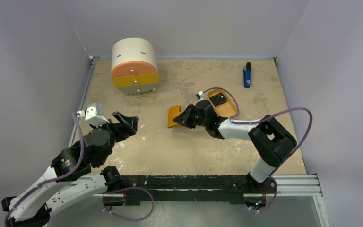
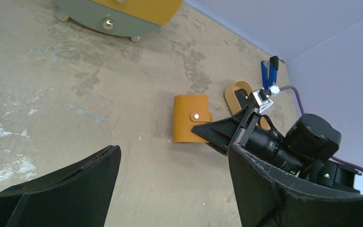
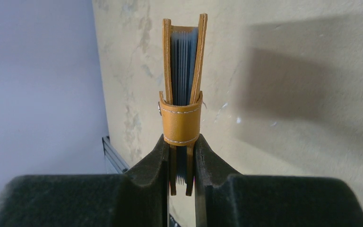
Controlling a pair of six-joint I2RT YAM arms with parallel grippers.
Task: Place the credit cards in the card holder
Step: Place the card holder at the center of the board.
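Right gripper [image 3: 182, 156] pinches the snapped-shut wallet [image 3: 182, 118]; left gripper [image 2: 173, 151] gapes wide, empty; one card [image 1: 219, 99], apparently, lies in the tray [image 1: 230, 111]. Nothing inserted yet.

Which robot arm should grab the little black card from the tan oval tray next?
Probably right: the left gripper is open and empty, but the right gripper, still clamped on the flat orange leather wallet, is beside the tray.

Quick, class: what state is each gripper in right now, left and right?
The left gripper: jaws open, holding nothing.
The right gripper: jaws shut on the card holder.
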